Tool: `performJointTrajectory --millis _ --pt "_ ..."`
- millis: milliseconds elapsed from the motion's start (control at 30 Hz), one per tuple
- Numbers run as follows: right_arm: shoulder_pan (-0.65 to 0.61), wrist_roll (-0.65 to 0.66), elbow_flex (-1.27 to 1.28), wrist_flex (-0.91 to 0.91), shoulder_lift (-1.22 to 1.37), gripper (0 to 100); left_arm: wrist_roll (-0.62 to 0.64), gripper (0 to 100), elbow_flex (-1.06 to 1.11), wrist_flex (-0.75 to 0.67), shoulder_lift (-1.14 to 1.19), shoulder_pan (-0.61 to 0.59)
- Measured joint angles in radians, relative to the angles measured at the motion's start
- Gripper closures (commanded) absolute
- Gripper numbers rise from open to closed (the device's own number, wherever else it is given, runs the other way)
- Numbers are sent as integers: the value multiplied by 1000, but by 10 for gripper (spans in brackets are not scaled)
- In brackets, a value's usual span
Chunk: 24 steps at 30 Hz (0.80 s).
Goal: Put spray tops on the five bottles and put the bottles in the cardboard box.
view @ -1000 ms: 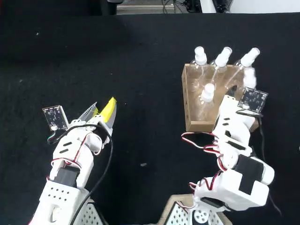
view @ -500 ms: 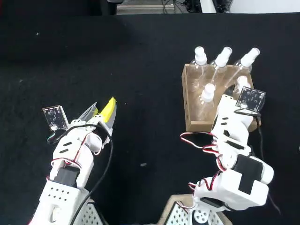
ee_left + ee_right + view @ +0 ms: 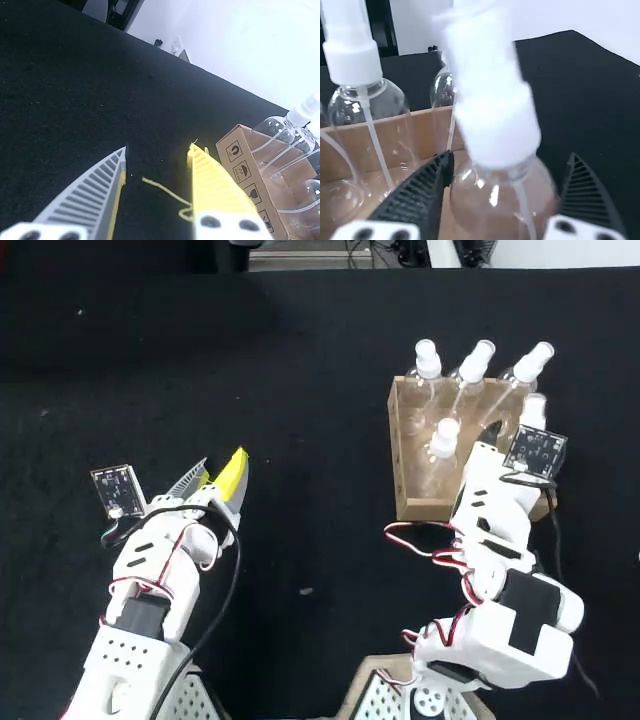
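1. Since half a second ago, the white spray top of the fifth clear plastic bottle (image 3: pixel 535 406) has tipped back toward the far right corner. The right arm's wrist has not shifted with it, and the left arm has not moved.
2. That bottle stands inside the brown cardboard box (image 3: pixel 400 452), at its right side, beside four other capped clear bottles (image 3: pixel 443 435).
3. The right gripper (image 3: pixel 510 157) has its black fingers spread on either side of the bottle's shoulder. One finger sits close against the bottle and the other stands apart, so it looks let go.
4. The left gripper (image 3: pixel 158 148) hangs over the black table (image 3: pixel 300 360), well apart from the box, with its grey and yellow fingers spread and nothing between them.
5. The step in hand looks like the last one, releasing the fifth bottle. The next move calls for drawing the right gripper up and back without catching a spray top.
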Motion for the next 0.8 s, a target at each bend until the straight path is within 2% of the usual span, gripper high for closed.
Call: performJointTrajectory --millis 400,800 --pt "0 0 97 0 -132 701 0 818 0 0 0 0" --pt "0 0 110 0 -147 701 0 818 0 0 0 0"
